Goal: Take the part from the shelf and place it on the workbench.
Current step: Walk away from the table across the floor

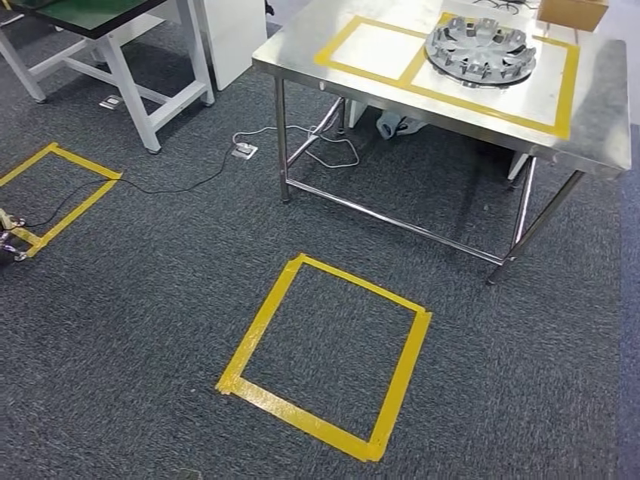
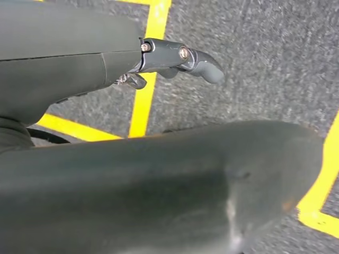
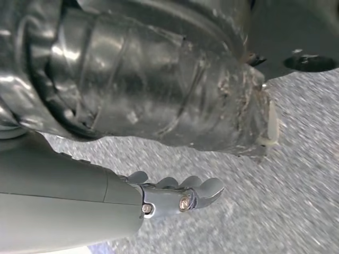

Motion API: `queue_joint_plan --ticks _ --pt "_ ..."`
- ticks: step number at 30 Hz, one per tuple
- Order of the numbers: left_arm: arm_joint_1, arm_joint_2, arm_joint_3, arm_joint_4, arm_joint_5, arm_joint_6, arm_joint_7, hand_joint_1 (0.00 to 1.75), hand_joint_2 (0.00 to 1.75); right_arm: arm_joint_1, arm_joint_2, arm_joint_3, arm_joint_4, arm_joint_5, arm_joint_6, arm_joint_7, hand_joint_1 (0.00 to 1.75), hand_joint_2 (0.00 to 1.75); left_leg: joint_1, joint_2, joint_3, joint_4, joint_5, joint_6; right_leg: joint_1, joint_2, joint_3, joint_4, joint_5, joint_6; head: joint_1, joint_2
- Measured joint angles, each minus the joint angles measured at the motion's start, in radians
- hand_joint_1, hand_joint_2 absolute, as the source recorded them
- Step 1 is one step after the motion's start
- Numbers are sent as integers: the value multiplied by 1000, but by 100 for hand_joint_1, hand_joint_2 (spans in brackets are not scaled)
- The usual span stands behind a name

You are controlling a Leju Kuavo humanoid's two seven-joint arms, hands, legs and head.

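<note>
Where the grey carpet (image 1: 151,330) spreads widest, a yellow tape square (image 1: 324,352) sits mid-floor with open room all round it; a second tape square (image 1: 56,190) lies off to the left, a black cable (image 1: 173,180) running past it. Steel workbench (image 1: 604,110) stands upper right, its near edge and legs facing the open floor; white table (image 1: 143,90) upper left. Yellow tape boxes (image 1: 445,62) mark the bench top. Round grey metal part (image 1: 481,50), disc-shaped with raised ribs, lies flat inside the right-hand box, well apart from both hands. Left hand (image 2: 171,55) hangs over carpet and tape, fingers spread, holding nothing. Right hand (image 3: 176,193) over carpet, fingers extended and loose, nothing in it.
</note>
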Motion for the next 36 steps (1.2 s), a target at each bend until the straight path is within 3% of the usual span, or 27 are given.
queue_joint_plan --ticks 1,3,4,6,8,9,11,12,13,14,15,16,17,18,20,22,23,25,27,28,30,31,32,33,34,35,36 --pt "0 -1 0 0 2 0 0 0 0 0 0 0 0 1 0 0 0 0 -6 1 -10 0 10 3 11 0 50 -64 27 -19 0 0" --pt "0 -7 0 1 3 1 0 0 0 -2 -4 0 -1 3 0 0 0 0 -13 2 -24 0 28 5 36 -7 164 -235 35 -58 -1 0" --pt "0 -9 1 1 3 1 0 0 0 -2 -6 0 -2 4 0 0 0 0 -12 3 -27 -2 38 2 46 -9 200 -295 29 -69 -2 0" --pt "1 -12 1 1 3 1 -1 0 0 -2 -7 1 -2 5 0 0 0 0 -6 5 -29 -7 57 -5 52 -9 220 -343 33 -75 1 0" --pt "0 -11 1 1 3 1 -1 0 0 -3 -6 0 -1 5 0 0 0 0 -5 1 -38 1 41 -14 46 -9 209 -357 62 -77 4 0" --pt "1 -10 1 1 3 2 -1 0 0 -4 -6 0 -1 5 0 0 0 0 -4 -2 -46 25 5 -20 41 -9 199 -364 77 -77 3 0" --pt "1 -7 2 1 7 4 -1 0 0 -5 -5 0 0 8 0 1 0 0 4 -7 -70 129 -100 -34 33 -9 171 -362 102 -73 -2 0" --pt "1 -5 2 1 10 6 -1 0 0 -4 -5 0 0 11 0 2 0 0 9 -7 -79 194 -136 -43 29 -10 155 -355 112 -68 -3 0" --pt "1 -3 3 1 12 7 -1 0 0 -4 -4 0 0 13 0 2 0 0 14 -7 -81 246 -148 -51 24 -10 136 -346 123 -63 -3 0" --pt "1 -1 3 1 15 7 -2 0 0 -3 -3 0 0 15 0 3 0 0 19 -7 -72 271 -136 -61 18 -10 114 -334 132 -58 -4 0" --pt "2 0 3 1 18 8 -2 0 0 -3 -3 0 0 17 0 4 0 0 26 -7 -47 257 -106 -71 11 -9 89 -320 141 -52 -4 0" --pt "2 2 4 1 20 9 -2 0 0 -3 -2 0 0 20 0 5 0 0 34 -8 -7 210 -75 -83 3 -7 67 -307 148 -45 -6 0" --pt "1 2 4 1 22 9 -3 0 0 -3 -2 0 0 22 0 6 0 0 41 -14 41 142 -62 -97 -1 -5 46 -295 155 -36 -9 0" --pt "1 2 4 1 23 10 -4 0 0 -3 -3 0 0 25 0 7 0 0 46 -22 85 70 -64 -103 -2 -1 30 -284 162 -27 -14 0" --pt "3 1 7 1 25 12 -6 0 0 -4 -5 0 0 29 0 9 0 0 49 -35 125 -7 -87 -100 1 7 8 -272 180 -15 -20 0" --pt "5 1 10 1 30 13 -7 0 0 -2 -5 0 0 32 0 10 0 0 48 -26 110 -3 -88 -82 1 14 -5 -266 192 -9 -20 0" --pt "5 1 12 1 33 14 -7 0 0 -1 -5 0 0 33 0 11 0 0 48 -19 98 3 -82 -74 -1 14 -15 -256 179 -5 -18 0" --pt "3 2 15 1 36 16 -8 0 0 0 -5 0 0 36 0 14 0 0 46 -7 71 5 -68 -54 -6 10 -46 -185 103 5 -8 0" --pt "2 3 18 1 38 18 -12 0 0 0 -3 0 0 40 0 15 0 0 36 0 45 5 -50 -40 -9 5 -79 -53 14 12 4 0" --pt "2 4 18 1 39 20 -15 0 0 0 -3 1 0 42 1 14 0 0 29 4 32 5 -40 -36 -9 4 -87 5 -2 9 7 0" --pt "1 6 19 1 41 25 -20 0 0 1 -2 1 0 44 3 11 0 0 15 10 4 5 -20 -28 0 3 -64 38 27 -13 8 0" --pt "1 6 20 1 42 27 -23 0 0 1 -2 1 0 45 5 10 0 0 8 11 -9 5 -10 -24 12 2 -24 0 54 -32 8 0" --pt "-1 5 20 1 43 28 -26 0 0 1 -3 1 0 45 7 8 0 0 4 12 -19 4 1 -20 30 2 35 -73 68 -58 7 0" --pt "-1 2 21 1 45 29 -29 0 0 1 -5 1 -1 45 9 7 0 0 1 13 -26 4 10 -18 47 -1 102 -164 61 -83 8 0" --pt "-1 -1 23 1 46 29 -33 0 0 0 -7 1 -2 45 11 6 0 0 1 14 -30 3 19 -17 61 -5 158 -247 46 -99 7 0" --pt "-2 -4 25 1 47 29 -36 0 0 -1 -8 1 -2 45 12 5 0 0 3 15 -30 2 26 -20 71 -7 196 -306 31 -109 8 0" --pt "-1 -5 27 1 49 29 -39 0 0 -1 -9 1 -2 44 14 6 0 0 4 16 -30 0 33 -25 73 -8 211 -336 23 -111 10 0"
